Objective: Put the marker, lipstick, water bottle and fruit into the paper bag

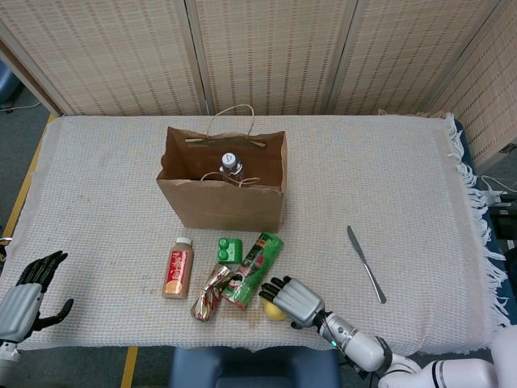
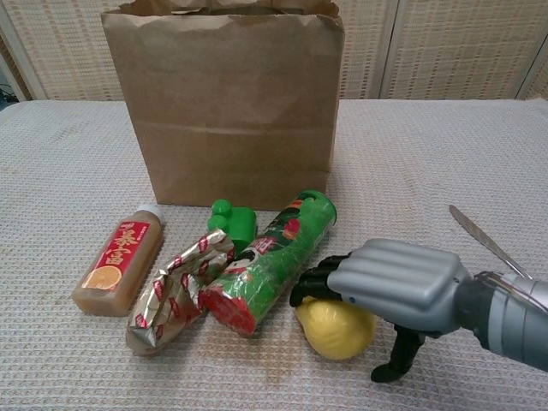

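Under the right hand (image 2: 390, 291): round yellow fruit (image 2: 334, 330) | fingers lie over it, not closed | risk: fruit rolls away, hits green can (image 2: 270, 265) beside.

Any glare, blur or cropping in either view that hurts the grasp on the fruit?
Head view: even light, sharp; the right hand hides most of the fruit. Chest view: sharp, soft shadow under the fruit, mild glare on the foil packet; paper bag top cropped.
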